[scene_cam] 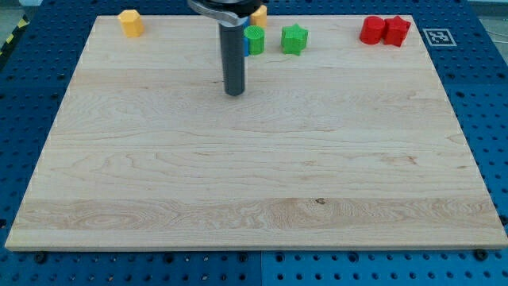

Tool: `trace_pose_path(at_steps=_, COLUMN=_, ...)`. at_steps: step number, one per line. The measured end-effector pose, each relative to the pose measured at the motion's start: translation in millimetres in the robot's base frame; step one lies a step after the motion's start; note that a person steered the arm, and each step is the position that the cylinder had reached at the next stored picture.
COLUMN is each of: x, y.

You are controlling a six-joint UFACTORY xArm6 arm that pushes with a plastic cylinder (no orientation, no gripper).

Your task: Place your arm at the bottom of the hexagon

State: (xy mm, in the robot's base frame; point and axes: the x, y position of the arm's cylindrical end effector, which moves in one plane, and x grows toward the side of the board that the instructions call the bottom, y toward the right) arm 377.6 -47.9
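A yellow hexagon block (131,22) sits at the top left corner of the wooden board (254,159). My tip (234,93) rests on the board in the upper middle, well to the right of and below the yellow hexagon. A green round block (255,39) stands just above and right of the rod, with a blue block (245,46) partly hidden behind the rod beside it. A green star block (294,39) lies right of that. An orange-yellow block (259,13) shows partly behind the arm at the top edge.
A red round block (371,30) and a red star-like block (396,31) touch each other at the top right. A black-and-white marker tag (437,36) sits off the board's top right corner, on the blue pegboard.
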Motion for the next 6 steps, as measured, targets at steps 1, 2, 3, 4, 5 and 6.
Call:
trace_pose_path(at_steps=1, x=-4, y=-29)
trace_pose_path(at_steps=2, x=-8, y=-52)
trace_pose_path(at_steps=3, x=-11, y=-77)
trace_pose_path(at_steps=4, x=-11, y=-103)
trace_pose_path(at_steps=5, x=-11, y=-129)
trace_pose_path(at_steps=6, x=-11, y=-154)
